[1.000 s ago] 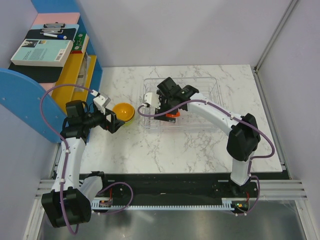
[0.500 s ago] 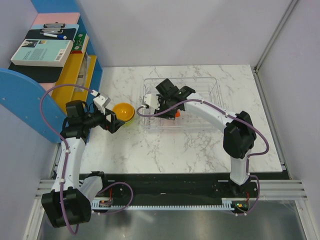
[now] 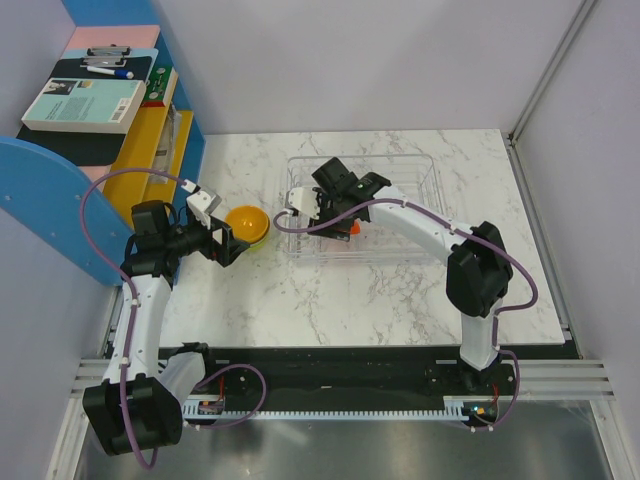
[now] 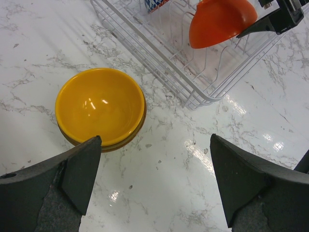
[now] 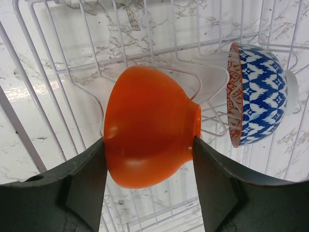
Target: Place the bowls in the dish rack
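Observation:
A yellow-orange bowl stands upright on the marble table, left of the dish rack. My left gripper hovers open just on its near side, with nothing between the fingers. Over the rack's left part, my right gripper is shut on a red-orange bowl, which is turned on its side. A blue-white zigzag bowl stands on edge between the rack's wires, just beyond it.
A blue shelf unit with books and a yellow tray stands along the table's left edge. Purple cables loop off both arms. Bare marble lies in front of the rack and to its right.
My right gripper has closed its fingers onto the red-orange bowl inside the rack, and that arm has shifted slightly. The left arm and the yellow-orange bowl have not moved.

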Robot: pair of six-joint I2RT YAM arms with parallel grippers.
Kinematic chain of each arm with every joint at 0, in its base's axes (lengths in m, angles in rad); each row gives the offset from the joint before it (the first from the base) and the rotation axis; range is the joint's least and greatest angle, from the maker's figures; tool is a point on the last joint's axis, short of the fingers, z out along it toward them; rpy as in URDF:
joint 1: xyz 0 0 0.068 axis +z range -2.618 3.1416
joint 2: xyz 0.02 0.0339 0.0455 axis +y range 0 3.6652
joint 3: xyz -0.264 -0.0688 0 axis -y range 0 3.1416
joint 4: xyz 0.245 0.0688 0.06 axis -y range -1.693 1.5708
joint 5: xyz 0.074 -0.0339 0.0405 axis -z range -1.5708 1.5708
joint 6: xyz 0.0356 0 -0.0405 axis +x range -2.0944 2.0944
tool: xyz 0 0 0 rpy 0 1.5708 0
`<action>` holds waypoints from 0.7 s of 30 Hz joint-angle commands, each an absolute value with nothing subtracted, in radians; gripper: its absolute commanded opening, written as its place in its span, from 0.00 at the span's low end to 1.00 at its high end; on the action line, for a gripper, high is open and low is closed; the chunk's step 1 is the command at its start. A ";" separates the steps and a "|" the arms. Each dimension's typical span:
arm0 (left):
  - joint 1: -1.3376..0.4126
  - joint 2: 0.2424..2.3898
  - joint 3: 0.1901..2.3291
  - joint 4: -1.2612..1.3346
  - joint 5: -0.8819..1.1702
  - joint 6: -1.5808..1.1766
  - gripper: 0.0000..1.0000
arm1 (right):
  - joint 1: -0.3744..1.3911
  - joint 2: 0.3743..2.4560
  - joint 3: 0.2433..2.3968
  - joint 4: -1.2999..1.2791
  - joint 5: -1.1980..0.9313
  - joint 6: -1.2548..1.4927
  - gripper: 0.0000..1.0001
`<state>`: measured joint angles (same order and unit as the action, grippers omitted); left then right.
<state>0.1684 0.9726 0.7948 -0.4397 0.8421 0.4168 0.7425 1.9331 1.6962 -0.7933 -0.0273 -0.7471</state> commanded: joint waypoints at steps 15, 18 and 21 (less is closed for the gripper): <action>0.175 0.960 0.792 -0.422 0.868 0.448 1.00 | 0.687 2.049 1.678 -0.796 -0.132 -0.698 0.41; 0.175 0.959 0.792 -0.423 0.870 0.448 1.00 | 0.680 2.056 1.680 -0.795 -0.130 -0.695 0.41; 0.175 0.960 0.792 -0.422 0.871 0.449 1.00 | 0.678 2.042 1.684 -0.792 -0.121 -0.687 0.47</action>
<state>0.1684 0.9726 0.7948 -0.4397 0.8440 0.4171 0.7040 1.9778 1.7042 -0.7269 -0.1276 -0.7166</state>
